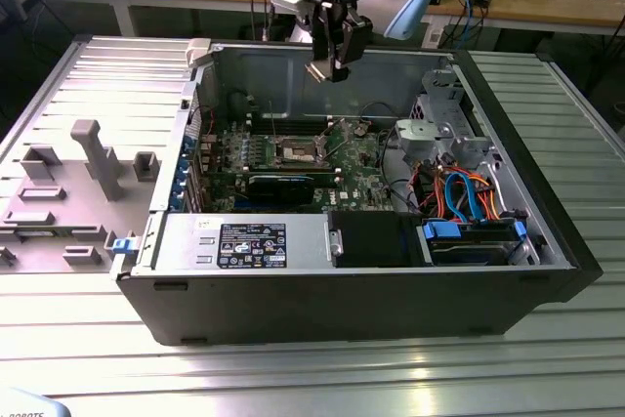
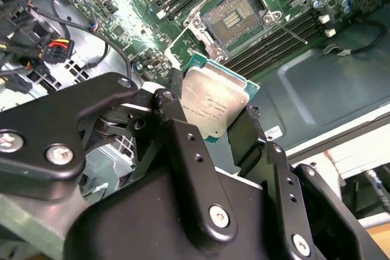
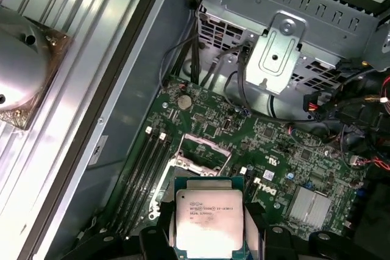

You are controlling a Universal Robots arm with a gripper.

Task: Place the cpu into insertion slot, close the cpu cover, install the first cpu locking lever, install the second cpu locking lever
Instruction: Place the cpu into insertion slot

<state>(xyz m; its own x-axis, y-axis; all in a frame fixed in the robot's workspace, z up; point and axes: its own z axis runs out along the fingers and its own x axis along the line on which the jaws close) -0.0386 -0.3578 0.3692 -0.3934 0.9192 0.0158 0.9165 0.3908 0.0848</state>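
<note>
My claw (image 1: pixel 327 67) hangs above the open computer case (image 1: pixel 342 290) in the exterior view, clenched on the cpu (image 1: pixel 316 72), a small pale square at its tip. The insertion slot (image 1: pixel 296 152) lies well below on the green circuit board (image 1: pixel 361 168), a dark square with a bright metal rim. The chip is in the air and apart from the socket, so I judge the first step, placing, to be the one in hand.

In the second wrist view my matte black fingers (image 2: pixel 172 111) pinch the cpu (image 2: pixel 213 103) by two opposite edges. Its top is dull brushed silver with faint print, and a thin green border runs round it. Beyond it the insertion slot (image 2: pixel 234 19) stands uncovered, its floor a fine, glinting grid. A thin metal rod (image 2: pixel 291 28), which I take for a locking lever, lies slanted over the long black memory slots (image 2: pixel 274 38).

In the first wrist view the cpu (image 3: pixel 209 218) sits flat and square in my grip, just short of the insertion slot (image 3: pixel 204 156), with its silver frame. Ribbed memory slots (image 3: pixel 149 162) run beside the socket, and a perforated metal cage (image 3: pixel 274 47) with coloured cables (image 3: pixel 365 150) stands farther off. Whether the cover stands fully raised I cannot tell. Seating the chip, as I judge it, calls for edges squared with the rim, a level approach and a soft release, since that grid looks delicate.
</note>
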